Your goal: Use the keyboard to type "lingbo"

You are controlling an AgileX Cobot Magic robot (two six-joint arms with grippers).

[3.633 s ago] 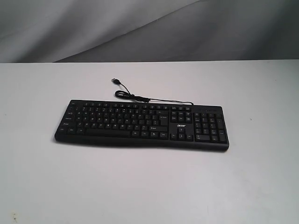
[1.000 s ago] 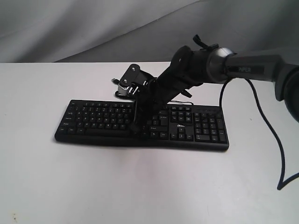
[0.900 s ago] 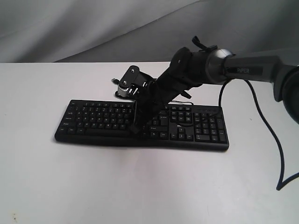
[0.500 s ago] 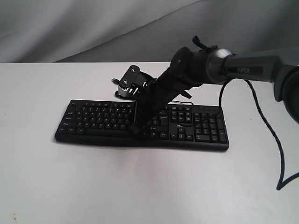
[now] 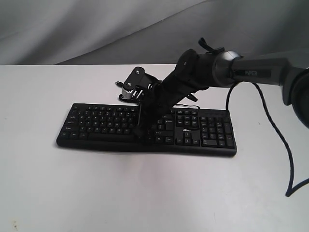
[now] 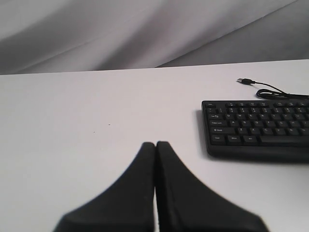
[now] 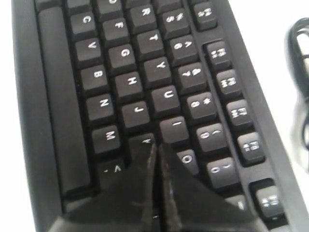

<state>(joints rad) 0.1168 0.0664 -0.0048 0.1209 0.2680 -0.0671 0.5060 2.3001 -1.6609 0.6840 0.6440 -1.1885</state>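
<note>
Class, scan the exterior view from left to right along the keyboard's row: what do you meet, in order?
Keyboard's letter keys → right gripper → white logo → number pad → hanging black cable.

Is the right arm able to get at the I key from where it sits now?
Probably yes: the right tool, shut, sits over the keyboard right beside the I key, with nothing between them.

The keyboard (image 5: 96, 124) is laid flat on the white table (image 5: 145, 193) — the right gripper (image 5: 139, 132) is angled down over its middle keys.
</note>
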